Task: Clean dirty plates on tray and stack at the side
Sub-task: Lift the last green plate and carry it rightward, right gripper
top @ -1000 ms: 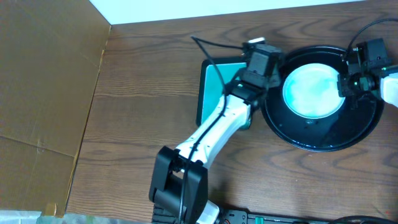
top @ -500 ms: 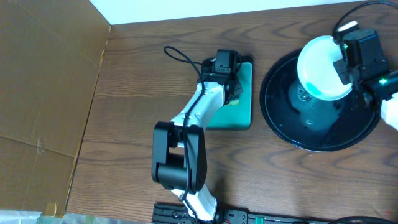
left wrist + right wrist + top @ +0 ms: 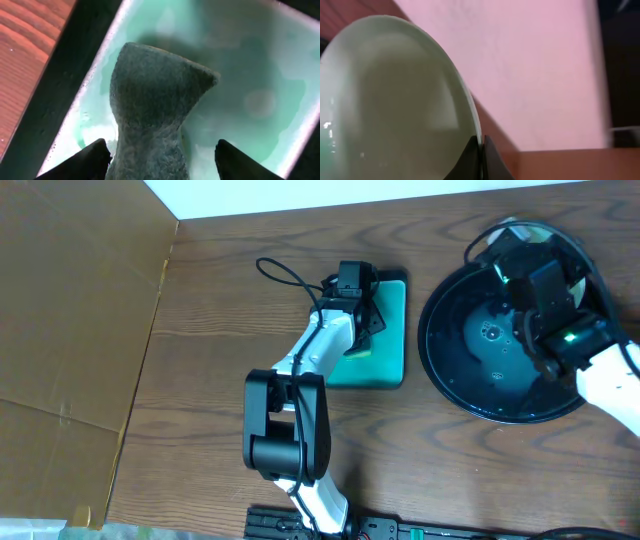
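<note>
My left gripper (image 3: pixel 356 305) hangs over the teal dish (image 3: pixel 392 350), open. In the left wrist view the grey-green sponge (image 3: pixel 152 100) lies on the dish between the spread fingertips (image 3: pixel 94 159), and the right-hand tip stands well off it. My right gripper (image 3: pixel 481 152) is shut on the rim of a white plate (image 3: pixel 395 100), which it holds up on edge. From overhead that right gripper (image 3: pixel 512 252) sits above the far side of the black tray (image 3: pixel 500 398), hiding most of the plate. The tray's floor shows wet spots (image 3: pixel 490 332) and no other plates.
A cardboard wall (image 3: pixel 70 300) runs along the left side. A black cable (image 3: pixel 285 275) loops in the air beside the left wrist. The left arm's base (image 3: pixel 285 440) stands near the front edge. A white wall (image 3: pixel 350 195) borders the table's back.
My left jaws have opened and let go of the sponge in the teal dish. The right arm has swung across the tray and turned the plate from face-up to on edge.
</note>
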